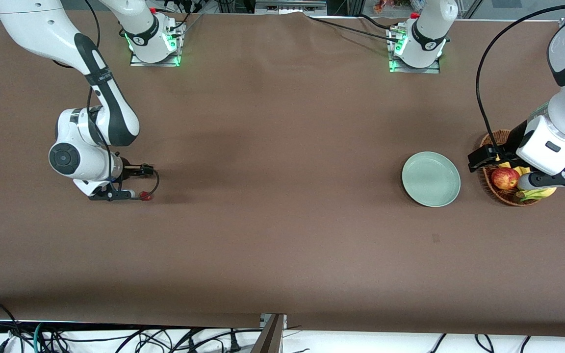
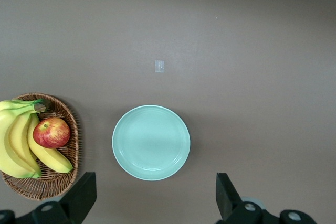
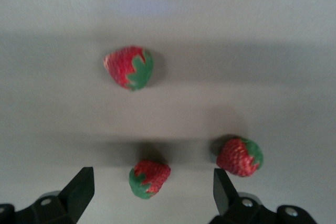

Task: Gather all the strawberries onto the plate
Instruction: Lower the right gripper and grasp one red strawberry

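Step in hand, by my judgement: the first pick; nothing is collected yet, as the mint-green plate lies bare.

Nearest my right hand, which hangs low over the worktop at the right arm's end with fingers spread wide and holding nothing: one strawberry sits between the fingertips, a second strawberry lies just beside one finger, and a third strawberry lies farther out, apart from both. In the front view only one red berry shows at the hand.

Next move, as I judge it: descend squarely on the centred berry and close gently (the neighbour could be nudged by the finger).

Between there and the plate the brown worktop is open.

My left hand hangs spread wide and unladen, waiting over the wicker basket holding an apple and bananas; the basket stands close beside the plate toward the left arm's end.
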Motion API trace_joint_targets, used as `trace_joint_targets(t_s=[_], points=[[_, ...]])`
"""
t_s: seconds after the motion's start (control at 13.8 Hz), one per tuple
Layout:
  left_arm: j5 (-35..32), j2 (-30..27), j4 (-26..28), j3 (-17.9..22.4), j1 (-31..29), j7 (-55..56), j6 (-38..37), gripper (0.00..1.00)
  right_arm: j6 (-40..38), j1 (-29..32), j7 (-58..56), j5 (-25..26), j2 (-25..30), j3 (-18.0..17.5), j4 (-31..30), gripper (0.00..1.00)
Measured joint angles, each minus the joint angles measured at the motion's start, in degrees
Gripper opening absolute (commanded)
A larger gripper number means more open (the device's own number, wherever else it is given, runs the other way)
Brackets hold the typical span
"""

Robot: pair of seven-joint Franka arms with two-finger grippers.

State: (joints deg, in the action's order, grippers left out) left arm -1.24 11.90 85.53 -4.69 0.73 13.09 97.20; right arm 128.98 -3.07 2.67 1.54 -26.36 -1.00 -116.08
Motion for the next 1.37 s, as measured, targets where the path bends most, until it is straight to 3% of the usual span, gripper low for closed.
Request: trace_joint_targets(t_s=[0.65,0.87,1.01,1.08,1.37], points=[[0.0,0.0,0.0,-0.03,0.01,0.0,-0.04,1.0,1.65,-0.09,2.25,-0.3,-0.13,-1.1,-2.45,0.97],[0.0,0.08,0.01,-0.12,0.04,0.0,-0.32,1.0,2.28,-0.09,2.29,-0.32,-0.34,-1.1,-2.7,0.76],[0.0,0.11,0.01,-0.15,0.05,0.0,-0.45,1.0,2.69,-0.09,2.3,-0.33,-0.43,-1.1,-2.96,0.74],[0.0,0.12,0.01,-0.16,0.05,0.0,-0.46,1.0,3.08,-0.09,2.34,-0.33,-0.56,-1.1,-3.06,0.67],[0.0,0.2,0.02,-0.18,0.05,0.0,-0.47,1.0,4.71,-0.09,2.39,-0.38,-1.63,-1.11,-3.02,0.21]])
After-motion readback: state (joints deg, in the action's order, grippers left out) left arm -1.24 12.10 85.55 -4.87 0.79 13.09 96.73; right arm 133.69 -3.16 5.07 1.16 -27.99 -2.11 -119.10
